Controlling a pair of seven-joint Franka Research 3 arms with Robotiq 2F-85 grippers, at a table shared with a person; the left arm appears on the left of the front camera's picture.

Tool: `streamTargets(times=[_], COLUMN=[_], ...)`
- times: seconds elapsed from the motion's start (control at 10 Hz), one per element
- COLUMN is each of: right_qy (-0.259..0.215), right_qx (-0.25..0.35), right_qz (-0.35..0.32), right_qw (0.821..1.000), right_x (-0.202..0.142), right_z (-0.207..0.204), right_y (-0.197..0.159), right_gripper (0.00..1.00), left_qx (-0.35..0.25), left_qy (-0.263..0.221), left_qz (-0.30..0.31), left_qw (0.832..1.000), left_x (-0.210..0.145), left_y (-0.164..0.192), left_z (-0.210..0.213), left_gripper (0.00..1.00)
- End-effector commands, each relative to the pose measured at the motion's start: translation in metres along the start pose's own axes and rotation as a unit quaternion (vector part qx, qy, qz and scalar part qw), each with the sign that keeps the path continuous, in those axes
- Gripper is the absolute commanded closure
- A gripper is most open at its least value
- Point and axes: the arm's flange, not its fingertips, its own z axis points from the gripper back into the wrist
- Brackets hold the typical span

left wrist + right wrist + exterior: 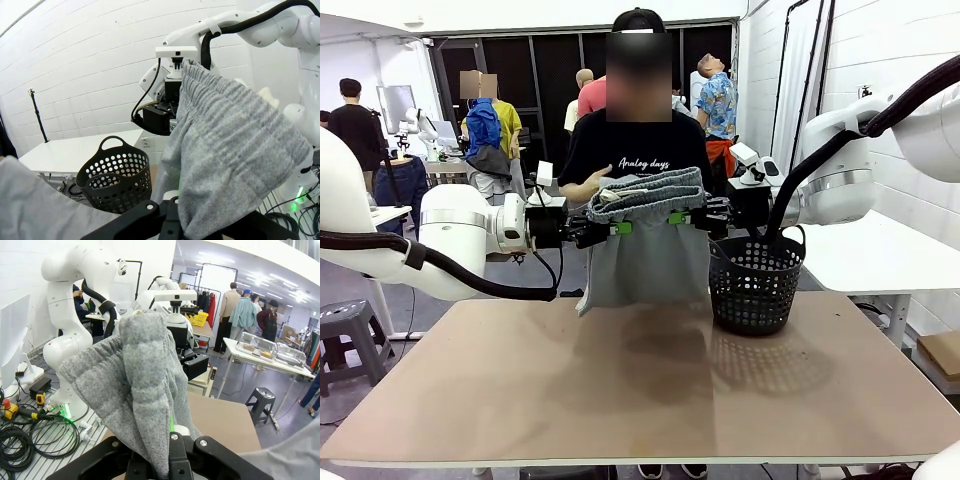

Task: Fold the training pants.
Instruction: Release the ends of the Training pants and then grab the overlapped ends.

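Training pants (650,260), corner hidden in left gripper (620,228)

Black basket (756,285) on table (620,400)

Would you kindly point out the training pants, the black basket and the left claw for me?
training pants (645,262), front view, on the hanging grey fabric below the waistband.
black basket (755,290), front view, on its perforated wall.
left claw (619,228), front view, midway between its fingertips, gripping the waistband.

front cam back between the arms, facing across the table (620,400), wrist cams tight behind left gripper (172,217) and right gripper (167,452), facing each other, all sharing the training pants (645,260)
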Motion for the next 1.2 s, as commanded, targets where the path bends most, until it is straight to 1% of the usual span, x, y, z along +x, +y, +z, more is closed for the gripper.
streamTargets(times=[0.0,1.1], right_qy=[-0.002,-0.002], right_qx=[0.001,0.001], right_qz=[0.003,0.003], right_qw=[1.0,1.0], right_x=[0.0004,0.0004], right_z=[-0.001,-0.001], right_y=[0.0016,0.0016], right_gripper=[1.0,1.0], left_qx=[0.0,0.0], left_qy=[-0.001,-0.001], left_qz=[-0.002,-0.002], left_qw=[1.0,1.0], left_x=[0.0021,0.0021], left_y=[-0.0009,-0.0009], left_z=[-0.0003,-0.0003], left_gripper=[1.0,1.0])
